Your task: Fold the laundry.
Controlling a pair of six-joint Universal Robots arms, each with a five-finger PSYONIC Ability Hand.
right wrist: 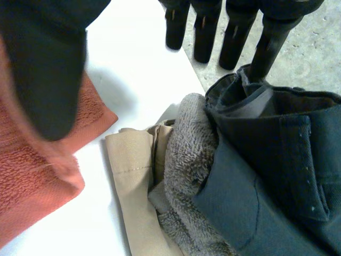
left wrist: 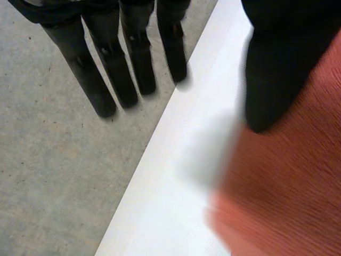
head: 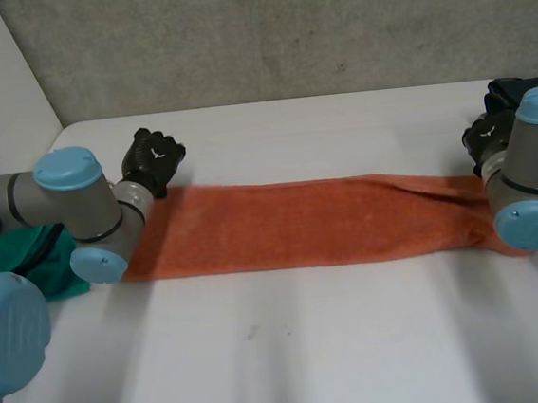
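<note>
An orange towel [head: 319, 220] lies folded in a long strip across the table. My left hand [head: 155, 160] is at the strip's far left corner. In the left wrist view its fingers [left wrist: 133, 69] are straight and reach past the table's edge, the thumb [left wrist: 272, 80] is over the towel [left wrist: 287, 197], and nothing is held. My right hand [head: 485, 138] is at the strip's right end, partly behind its own arm. In the right wrist view its fingers [right wrist: 234, 37] are straight, and the thumb [right wrist: 42, 80] hangs above the towel's corner [right wrist: 26, 181].
A green cloth [head: 41, 261] lies by my left arm at the table's left edge. A pile lies off the towel's right end: a beige garment [right wrist: 133, 186], a grey fleece [right wrist: 186, 170] and a dark garment [right wrist: 272, 176]. The pile's dark top [head: 502, 93] is behind my right hand.
</note>
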